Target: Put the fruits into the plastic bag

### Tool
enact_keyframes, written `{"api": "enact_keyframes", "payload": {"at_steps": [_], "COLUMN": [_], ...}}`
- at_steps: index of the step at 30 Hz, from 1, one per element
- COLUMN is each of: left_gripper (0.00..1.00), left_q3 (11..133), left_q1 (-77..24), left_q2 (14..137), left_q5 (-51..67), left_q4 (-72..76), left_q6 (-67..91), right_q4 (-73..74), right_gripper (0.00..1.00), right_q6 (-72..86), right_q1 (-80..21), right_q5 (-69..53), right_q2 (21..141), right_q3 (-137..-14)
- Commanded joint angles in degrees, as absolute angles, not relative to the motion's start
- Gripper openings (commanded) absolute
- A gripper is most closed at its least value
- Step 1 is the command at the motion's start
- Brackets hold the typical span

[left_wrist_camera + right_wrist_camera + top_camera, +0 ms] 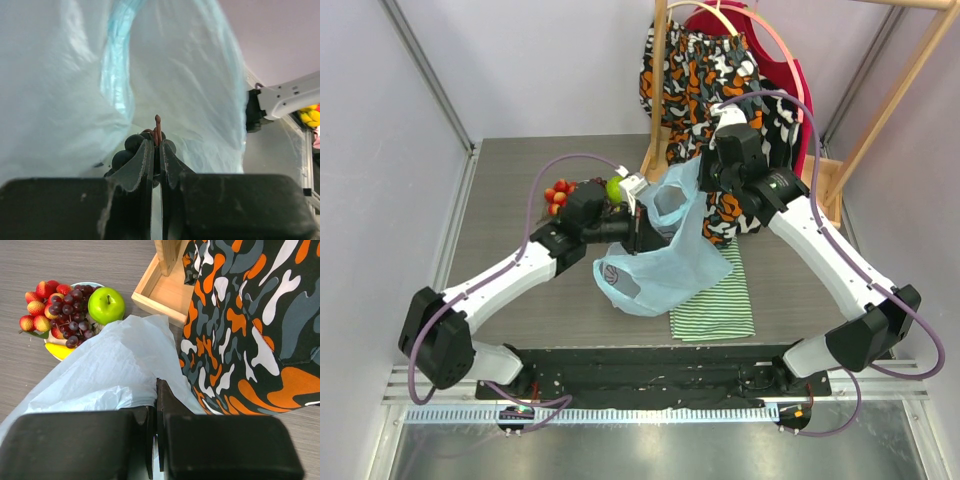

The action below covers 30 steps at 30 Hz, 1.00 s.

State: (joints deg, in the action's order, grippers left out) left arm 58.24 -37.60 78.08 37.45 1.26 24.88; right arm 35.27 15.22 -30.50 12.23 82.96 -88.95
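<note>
The left tool [156, 144] is closed on the stem [158, 122] of the grapes [131, 146], which hang dark and bunched just under its fingertips. The pale blue bag [190, 90] fills the view right in front of them, its folds very close to the fruit; whether the grapes are already past the mouth cannot be told.

The right tool [156, 400] is clamped shut on a pinch of the bag's thin plastic and holds its top up. From above, the bag's lower part lies on the counter [770, 290] between the two arms, one side overlapping the striped cloth [715, 300].

The plate [89, 285] sits on the counter beyond the bag, near the left arm. On it are the apple [106, 305], upright with its stalk showing, a second grape bunch [70, 315] touching it, the strawberries [42, 305] heaped on the far side of that bunch, and the banana [60, 351] poking out beneath them.

A wooden frame [160, 290] stands just beside the plate, with a patterned cloth [250, 315] hanging over it
</note>
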Motion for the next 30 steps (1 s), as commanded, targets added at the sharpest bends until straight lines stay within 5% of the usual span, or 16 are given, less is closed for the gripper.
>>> {"api": "enact_keyframes", "payload": {"at_steps": [1, 12, 20, 30], "left_gripper": [0.0, 0.01, 0.64, 0.74], "left_q3": [62.0, 64.0, 62.1, 60.0], "left_q1": [-40.1, -44.2, -44.2, -44.1], "left_q2": [80.4, 86.8, 84.5, 81.0], "left_q5": [29.5, 18.7, 20.0, 20.7], "left_q4": [2.4, 6.0, 7.0, 8.3], "left_q6": [22.9, 26.5, 23.1, 20.6], "right_q4": [33.8, 33.5, 33.5, 33.5], "right_gripper": [0.01, 0.01, 0.01, 0.01], "right_q6": [15.8, 16.0, 15.9, 16.1], "right_q1": [-30.3, -30.3, -30.3, -30.3], "right_q5": [11.7, 11.1, 11.3, 11.7], "right_q2": [80.4, 80.9, 81.2, 81.6], "right_q3": [-90.3, -90.4, -90.4, -90.3]}}
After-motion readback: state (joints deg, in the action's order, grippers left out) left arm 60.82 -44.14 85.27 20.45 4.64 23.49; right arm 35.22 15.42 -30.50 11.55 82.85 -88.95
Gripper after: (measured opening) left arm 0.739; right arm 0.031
